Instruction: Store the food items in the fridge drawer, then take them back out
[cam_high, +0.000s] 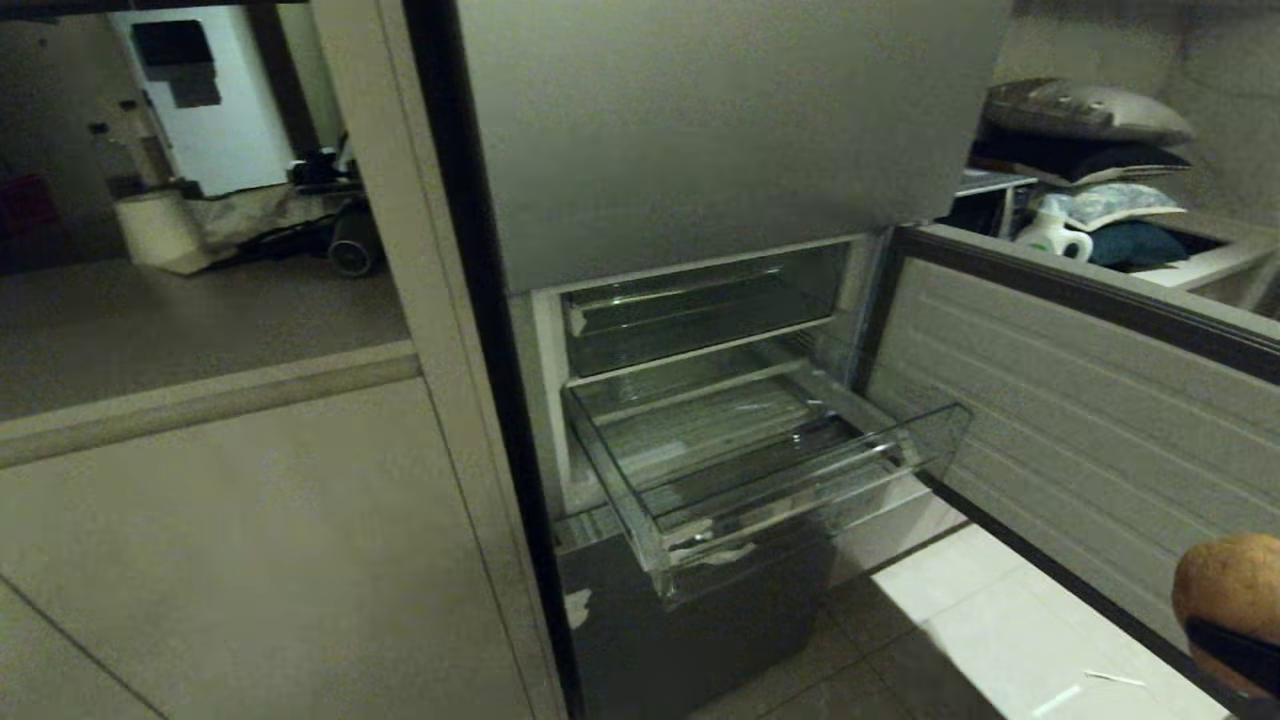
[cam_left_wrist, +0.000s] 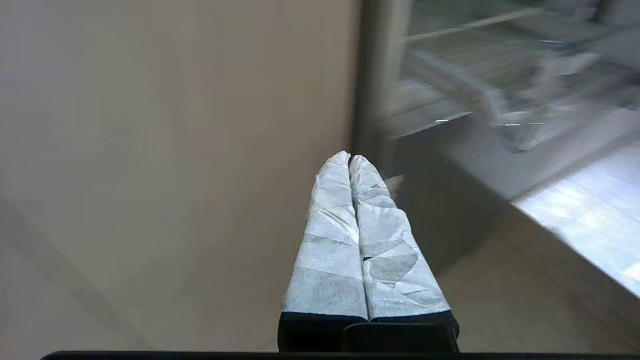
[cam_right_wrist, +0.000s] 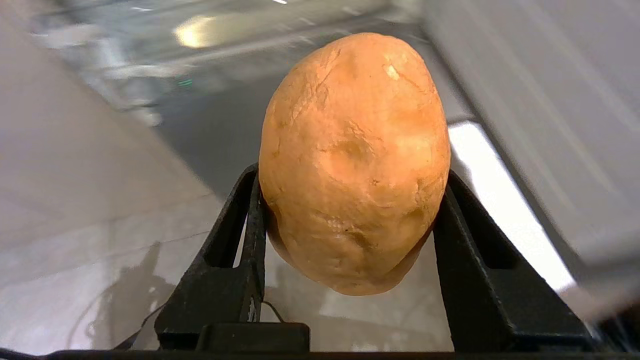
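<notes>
The fridge (cam_high: 720, 130) fills the middle of the head view, its lower door (cam_high: 1080, 400) swung open to the robot's right. The fridge drawer (cam_high: 790, 480), clear plastic with a ribbed floor and a tall front lip, stands pulled out below a shallower clear bin (cam_high: 690, 310); nothing shows inside it.

The right gripper (cam_right_wrist: 350, 200) enters at the lower right corner of the head view, low over the pale floor (cam_high: 1000, 630) and well apart from the drawer. Its black fingers (cam_right_wrist: 240, 225) clamp the tan-orange oval lump (cam_right_wrist: 355, 160) from both sides, gripping its lower half (it looks like a potato). The lump's long axis runs along the fingers, its free end pointing out past the tips toward the fridge.

The left gripper (cam_left_wrist: 350, 160) hangs beside the pale cabinet panel (cam_left_wrist: 175, 150) left of the fridge, its two paper-wrapped fingers (cam_left_wrist: 330, 240) pressed together with nothing between them.

No legible writing shows on anything.
</notes>
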